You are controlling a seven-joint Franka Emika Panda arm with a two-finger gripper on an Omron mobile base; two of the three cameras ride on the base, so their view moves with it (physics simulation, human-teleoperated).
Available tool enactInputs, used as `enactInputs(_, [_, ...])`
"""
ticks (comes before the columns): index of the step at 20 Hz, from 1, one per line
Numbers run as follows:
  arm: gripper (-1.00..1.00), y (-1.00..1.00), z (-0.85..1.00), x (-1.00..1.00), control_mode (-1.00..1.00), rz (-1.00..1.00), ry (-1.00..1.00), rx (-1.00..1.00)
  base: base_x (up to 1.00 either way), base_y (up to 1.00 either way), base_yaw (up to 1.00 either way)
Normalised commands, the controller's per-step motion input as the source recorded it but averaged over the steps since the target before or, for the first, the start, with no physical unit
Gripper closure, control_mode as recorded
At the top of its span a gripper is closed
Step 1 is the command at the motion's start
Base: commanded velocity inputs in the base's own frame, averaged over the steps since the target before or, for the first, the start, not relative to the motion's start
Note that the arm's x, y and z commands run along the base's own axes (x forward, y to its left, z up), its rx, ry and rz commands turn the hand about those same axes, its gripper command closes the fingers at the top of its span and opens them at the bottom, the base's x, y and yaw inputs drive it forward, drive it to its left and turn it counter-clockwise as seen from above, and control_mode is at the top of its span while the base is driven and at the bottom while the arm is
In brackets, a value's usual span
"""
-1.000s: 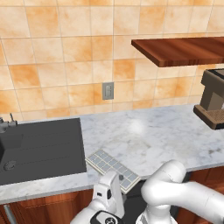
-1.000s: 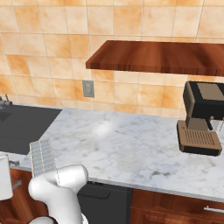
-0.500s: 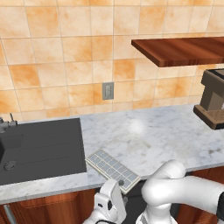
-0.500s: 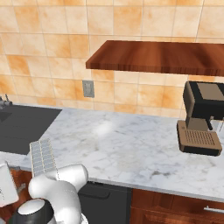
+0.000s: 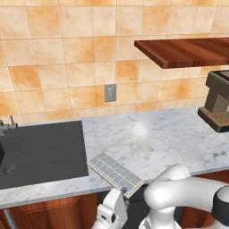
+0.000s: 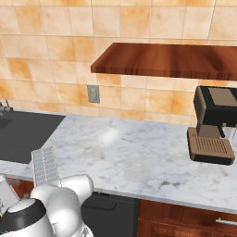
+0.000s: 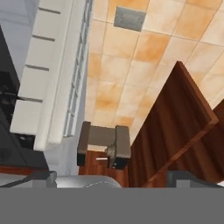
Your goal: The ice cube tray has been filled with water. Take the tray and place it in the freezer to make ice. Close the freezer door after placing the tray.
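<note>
The ice cube tray [image 5: 115,170] lies flat on the marble counter [image 5: 165,138], at its front edge just right of the sink, with one corner over the edge. The right base view has the tray [image 6: 45,165] at the counter's near left. My gripper [image 5: 117,200] is in front of the counter's front edge, about level with the tray's near corner, pointing forward. In the hand view the tray [image 7: 78,74] runs along the upper left, seen from low and edge-on. My fingertips [image 7: 41,177] stand wide apart, open, with nothing between them. The freezer and its door are out of view.
A dark sink [image 5: 40,152] sits left of the tray, with a tap [image 5: 6,126] at its back. A coffee machine [image 6: 213,125] stands at the counter's right under a wooden shelf [image 6: 166,60]. A wall outlet [image 5: 110,93] is set in the tiles. Wooden cabinet fronts [image 6: 185,220] run below the counter.
My hand has sunk lower in front of the counter, down to about the height of the tray's near corner. The tray has not moved and the jaws stay open.
</note>
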Motion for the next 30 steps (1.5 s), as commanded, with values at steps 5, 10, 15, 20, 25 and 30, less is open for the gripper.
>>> enactInputs(5, [-1.0,0.05,0.0,0.0,-1.0,0.0,-0.05,0.09,0.0,0.0,0.0])
enactInputs(10, [-1.0,0.0,-0.05,0.05,-1.0,0.02,0.0,0.05,0.0,0.0,0.0])
enactInputs(15, [-1.0,0.0,-0.13,0.22,-1.0,0.02,0.01,0.0,0.0,0.0,0.0])
enactInputs(20, [-1.0,0.0,-0.3,0.29,-1.0,0.04,0.1,0.0,0.0,0.0,0.0])
enactInputs(25, [-1.0,0.0,-0.37,0.31,-1.0,0.05,0.11,0.0,0.0,0.0,0.0])
enactInputs(30, [-1.0,0.0,-0.23,0.19,-1.0,0.05,0.02,0.0,0.0,0.0,0.0])
